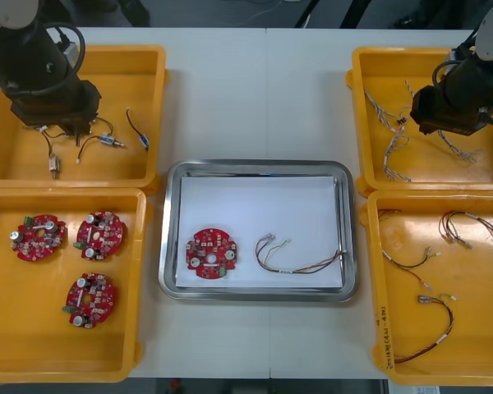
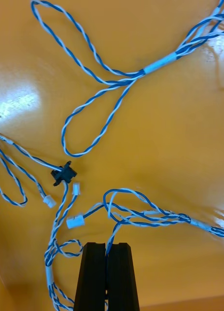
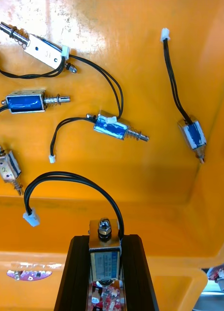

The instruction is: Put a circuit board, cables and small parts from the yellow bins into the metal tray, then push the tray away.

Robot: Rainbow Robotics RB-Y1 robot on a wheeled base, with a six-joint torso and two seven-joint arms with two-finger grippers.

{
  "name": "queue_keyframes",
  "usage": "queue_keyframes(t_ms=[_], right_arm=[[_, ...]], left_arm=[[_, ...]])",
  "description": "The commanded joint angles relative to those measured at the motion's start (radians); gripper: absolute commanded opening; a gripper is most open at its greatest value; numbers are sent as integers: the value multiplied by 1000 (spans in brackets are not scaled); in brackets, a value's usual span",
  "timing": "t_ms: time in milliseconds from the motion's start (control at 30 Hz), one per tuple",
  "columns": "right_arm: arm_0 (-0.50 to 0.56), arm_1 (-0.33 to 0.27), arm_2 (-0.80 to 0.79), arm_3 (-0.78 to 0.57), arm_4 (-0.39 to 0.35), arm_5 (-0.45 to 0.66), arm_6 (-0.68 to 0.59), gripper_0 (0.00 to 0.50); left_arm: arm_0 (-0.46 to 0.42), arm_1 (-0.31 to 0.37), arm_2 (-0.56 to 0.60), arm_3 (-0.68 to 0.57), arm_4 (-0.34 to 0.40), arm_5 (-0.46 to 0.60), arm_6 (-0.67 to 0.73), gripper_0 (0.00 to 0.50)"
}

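My left gripper (image 3: pixel 106 238) is shut on a small metal part (image 3: pixel 105 260) with a blue label and a looping black lead, held above the floor of the back left yellow bin (image 1: pixel 140 66). Several more small metal parts (image 3: pixel 114 129) lie below it. Over the back right yellow bin (image 1: pixel 361 74), my right gripper (image 2: pixel 108 245) is shut on a strand of twisted blue and white cable (image 2: pixel 141 216). The metal tray (image 1: pixel 259 168), white inside, holds a red circuit board (image 1: pixel 212 253) and a red and yellow cable (image 1: pixel 300 264).
The front left bin (image 1: pixel 0 361) holds three red circuit boards (image 1: pixel 99 234). Red, yellow and black cables (image 1: pixel 427 316) lie in the front right bin (image 1: pixel 378 345). More blue and white cables (image 2: pixel 107 77) are spread around the right fingers.
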Motion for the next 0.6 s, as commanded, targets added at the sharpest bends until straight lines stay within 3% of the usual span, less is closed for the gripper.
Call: queue_keyframes(t_ms=[33, 300, 333, 400, 533, 600], right_arm=[[-53, 19, 7, -27, 14, 4, -47, 0], [-53, 21, 6, -27, 14, 4, -50, 3], [-53, 21, 6, -27, 14, 6, -46, 53], [-53, 21, 6, -27, 16, 4, -44, 232], [-53, 19, -4, -27, 16, 4, -40, 418], [-53, 21, -13, -27, 16, 4, -37, 458]], left_arm=[[43, 46, 70, -126, -28, 62, -16, 0], [80, 13, 84, -301, -28, 115, 95, 0], [80, 3, 84, -326, -28, 115, 110, 0], [83, -20, 84, -361, -26, 115, 138, 0], [85, -69, 81, -421, -26, 115, 187, 0], [85, -89, 68, -447, -29, 115, 213, 0]])
